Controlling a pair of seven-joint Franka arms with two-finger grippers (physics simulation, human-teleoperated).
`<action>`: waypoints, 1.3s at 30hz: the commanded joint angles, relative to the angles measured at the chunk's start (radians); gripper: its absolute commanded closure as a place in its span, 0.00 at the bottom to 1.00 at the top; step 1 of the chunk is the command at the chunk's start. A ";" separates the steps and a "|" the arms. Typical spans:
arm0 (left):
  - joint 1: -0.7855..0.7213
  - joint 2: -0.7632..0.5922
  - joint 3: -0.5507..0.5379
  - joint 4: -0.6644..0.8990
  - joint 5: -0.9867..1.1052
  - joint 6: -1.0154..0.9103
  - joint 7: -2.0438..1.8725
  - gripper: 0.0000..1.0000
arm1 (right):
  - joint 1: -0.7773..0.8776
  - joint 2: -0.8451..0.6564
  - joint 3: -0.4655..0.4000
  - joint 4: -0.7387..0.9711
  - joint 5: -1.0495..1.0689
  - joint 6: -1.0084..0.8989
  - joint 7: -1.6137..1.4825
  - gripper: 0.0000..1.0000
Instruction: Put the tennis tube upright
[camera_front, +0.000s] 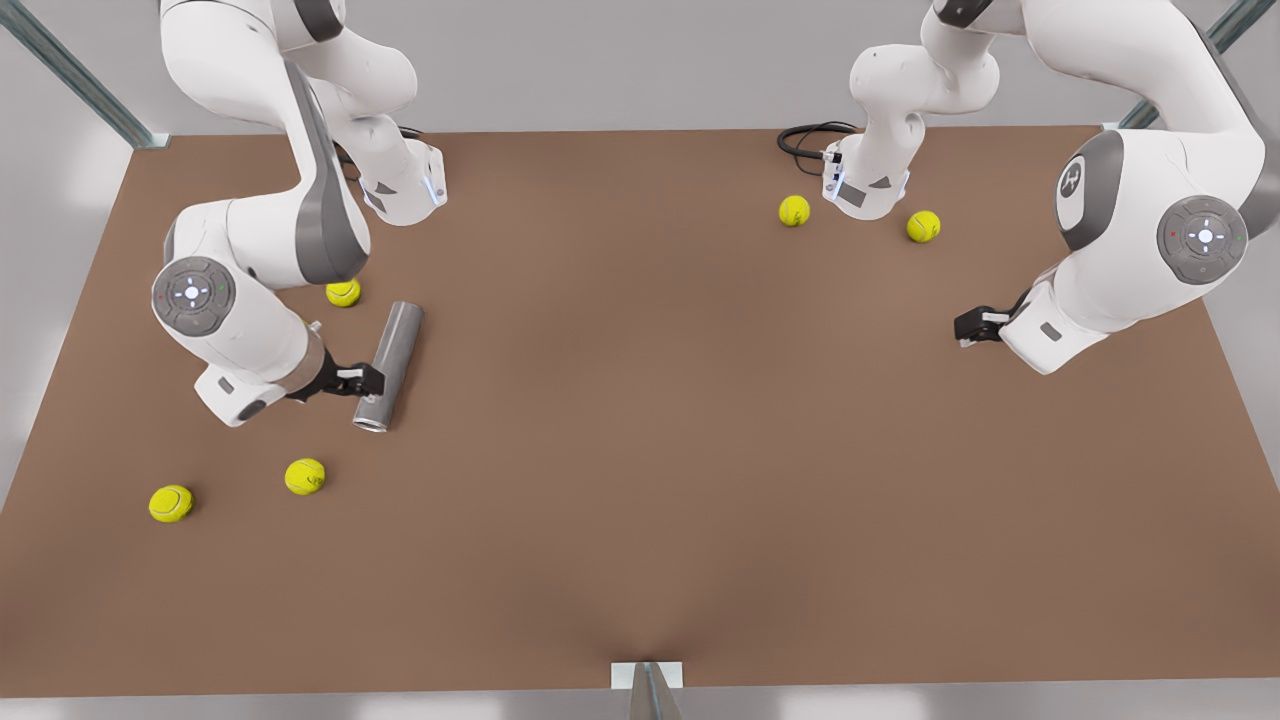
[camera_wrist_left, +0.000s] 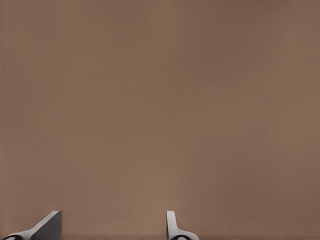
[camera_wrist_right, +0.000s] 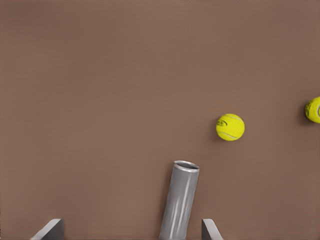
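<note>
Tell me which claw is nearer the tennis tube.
Right. The right claw hovers open well above the lying tennis tube, near its rimmed end; the left claw waits open across the table.

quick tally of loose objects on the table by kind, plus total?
Small yellow-green tennis balls: 5
Shiny grey cylindrical tennis tube, lying on its side: 1
Total: 6
</note>
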 joint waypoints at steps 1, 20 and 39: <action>0.000 0.000 0.000 0.000 0.003 0.000 0.000 0.00 | 0.000 0.000 0.000 0.000 0.001 0.000 0.000 0.00; 0.003 0.005 -0.003 -0.002 0.001 0.000 -0.002 0.00 | -0.155 -0.061 0.006 -0.841 0.067 0.604 0.110 0.00; 0.008 0.014 -0.003 -0.009 0.001 0.000 -0.002 0.00 | -0.161 0.041 0.021 -0.979 0.084 0.813 0.063 0.00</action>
